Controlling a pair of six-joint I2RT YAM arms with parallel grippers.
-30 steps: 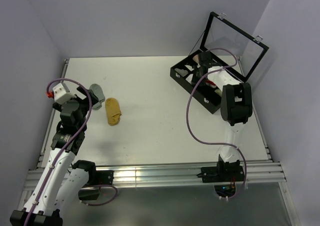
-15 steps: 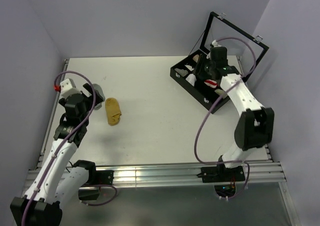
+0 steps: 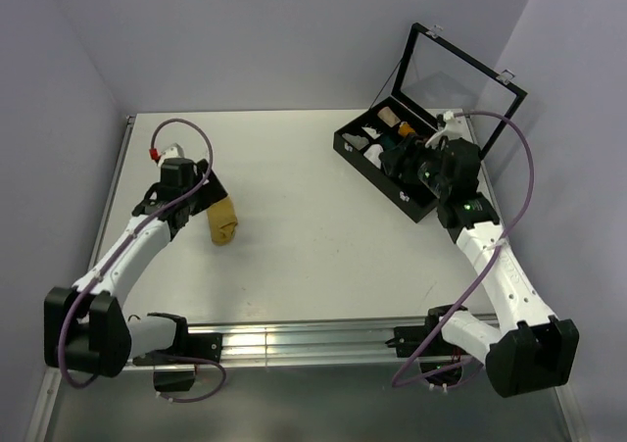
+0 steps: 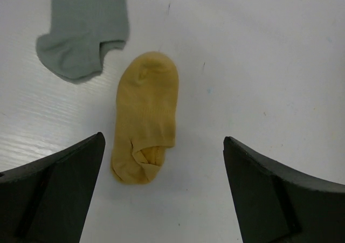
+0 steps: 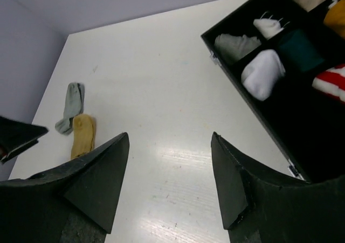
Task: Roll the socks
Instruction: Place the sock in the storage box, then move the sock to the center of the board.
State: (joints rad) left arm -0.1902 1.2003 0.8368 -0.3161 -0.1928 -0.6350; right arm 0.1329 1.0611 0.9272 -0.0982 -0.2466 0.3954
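Two socks lie flat at the table's left. The mustard-yellow sock (image 4: pixel 144 116) (image 3: pixel 223 221) (image 5: pixel 83 134) has its cuff end towards my left wrist camera. The grey sock (image 4: pixel 83 30) (image 5: pixel 71 105) lies just beyond it, a small gap from its toe, and in the top view my left arm hides most of it. My left gripper (image 4: pixel 163 140) (image 3: pixel 199 198) hangs open above the yellow sock's cuff end, its fingers well apart and holding nothing. My right gripper (image 5: pixel 170 138) (image 3: pixel 408 158) is open and empty, over the table beside the case's near wall.
The black compartmented case (image 3: pixel 377 177) (image 5: pixel 253 111) stands at the back right, with its glass lid (image 3: pixel 460 84) raised. It holds fabric rolls: white (image 5: pixel 262 73), grey (image 5: pixel 235 44), dark green (image 5: pixel 302 46), red-and-white (image 5: pixel 331 84) and orange (image 5: pixel 337 11).
My left arm has swung forward over the two socks. My right gripper has opened, and its arm has pulled back from inside the case.
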